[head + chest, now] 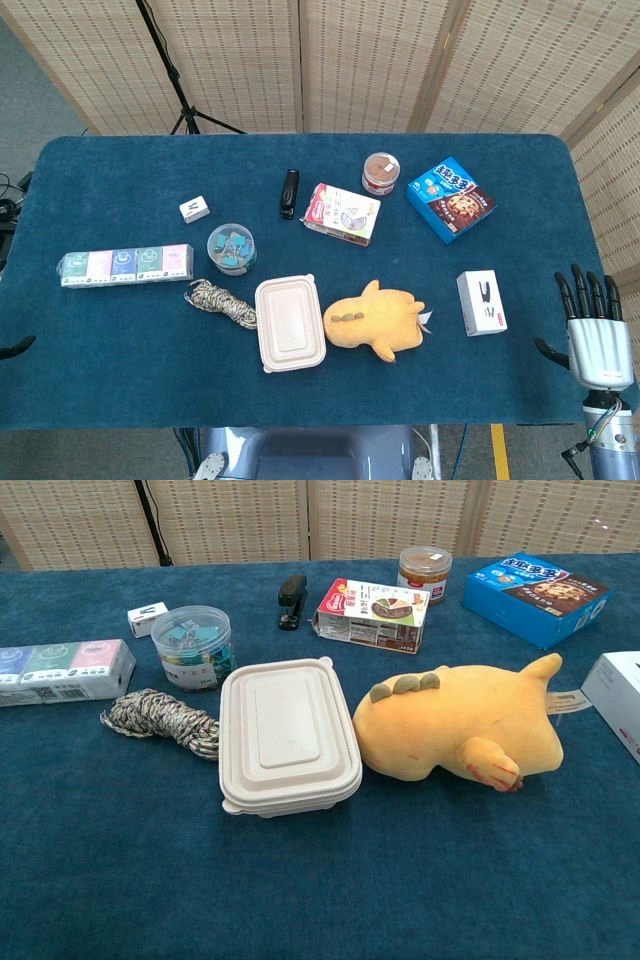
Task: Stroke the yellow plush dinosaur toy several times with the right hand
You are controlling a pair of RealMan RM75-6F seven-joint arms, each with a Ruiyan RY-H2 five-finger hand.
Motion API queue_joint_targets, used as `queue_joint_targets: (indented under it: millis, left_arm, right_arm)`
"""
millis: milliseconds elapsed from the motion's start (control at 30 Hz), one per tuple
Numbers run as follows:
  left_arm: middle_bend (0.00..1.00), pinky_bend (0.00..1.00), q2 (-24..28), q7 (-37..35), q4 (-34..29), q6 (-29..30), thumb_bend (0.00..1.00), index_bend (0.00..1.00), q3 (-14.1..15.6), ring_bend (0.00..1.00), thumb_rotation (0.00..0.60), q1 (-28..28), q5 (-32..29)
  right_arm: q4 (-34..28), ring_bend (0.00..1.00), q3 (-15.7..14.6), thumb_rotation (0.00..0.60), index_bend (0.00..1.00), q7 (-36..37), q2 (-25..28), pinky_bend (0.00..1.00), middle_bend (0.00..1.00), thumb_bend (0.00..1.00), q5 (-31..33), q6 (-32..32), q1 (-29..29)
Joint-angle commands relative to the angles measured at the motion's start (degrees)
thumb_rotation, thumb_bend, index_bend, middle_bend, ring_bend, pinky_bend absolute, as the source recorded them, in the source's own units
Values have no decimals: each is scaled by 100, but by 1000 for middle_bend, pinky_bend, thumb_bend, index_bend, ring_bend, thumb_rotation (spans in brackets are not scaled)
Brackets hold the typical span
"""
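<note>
The yellow plush dinosaur (375, 322) is lying on its side near the middle of the blue table (120, 380), just right of the pale lunch box (290, 322), its long axis running left to right. The right hand (596, 325) is hovering at the table's right edge, fingers apart and holding nothing, well apart from the toy, with a white box (481, 302) sitting between them. The left hand is barely showing, at the left edge of the head view; judged from this, the right hand needs to travel left to reach the toy.

yellow dinosaur (460, 725), blue table (110, 370); cream container (288, 732)
</note>
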Motion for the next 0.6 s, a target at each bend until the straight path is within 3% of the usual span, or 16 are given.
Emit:
queue_joint_targets:
  millis: [33, 600]
  left_arm:
    - [0, 0, 20, -32, 14, -27, 0, 0, 3, 0, 600, -9, 15]
    - [0, 0, 140, -98, -27, -173, 0, 0, 9, 0, 600, -55, 5]
  right_arm:
    - [-1, 0, 5, 468, 0, -22, 0, 0, 0, 0, 6, -4, -7]
    - [65, 0, 58, 469, 0, -3, -24, 0, 0, 34, 43, -44, -31]
